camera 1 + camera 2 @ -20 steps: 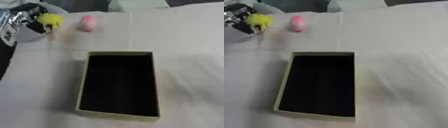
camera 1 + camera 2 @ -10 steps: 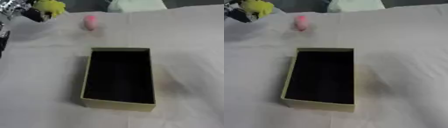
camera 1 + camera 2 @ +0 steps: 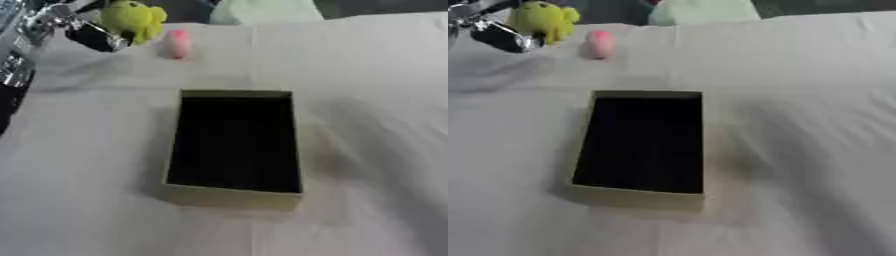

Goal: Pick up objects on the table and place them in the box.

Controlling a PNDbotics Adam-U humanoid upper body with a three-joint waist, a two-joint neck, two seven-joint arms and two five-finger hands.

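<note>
Pinched in the left hand [image 3: 83, 31] at the table's [image 3: 376, 75] far left corner, a yellow-green toy [image 3: 131, 19] is held up-left of the box [image 3: 233, 197]; a pink object [image 3: 178, 43] lies just beside the toy.

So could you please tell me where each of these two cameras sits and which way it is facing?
Left eye view: sits in the robot's head, looking down at the cloth-covered table and the open box; the left hand shows top left, holding a yellow-green toy.
Right eye view: the head's other eye, facing the same way; the same hand shows at its top left corner, cut by the edge.
Shared: box, toy, a small pink object beyond the box, and a pale object at the far edge. No right hand shows.
</note>
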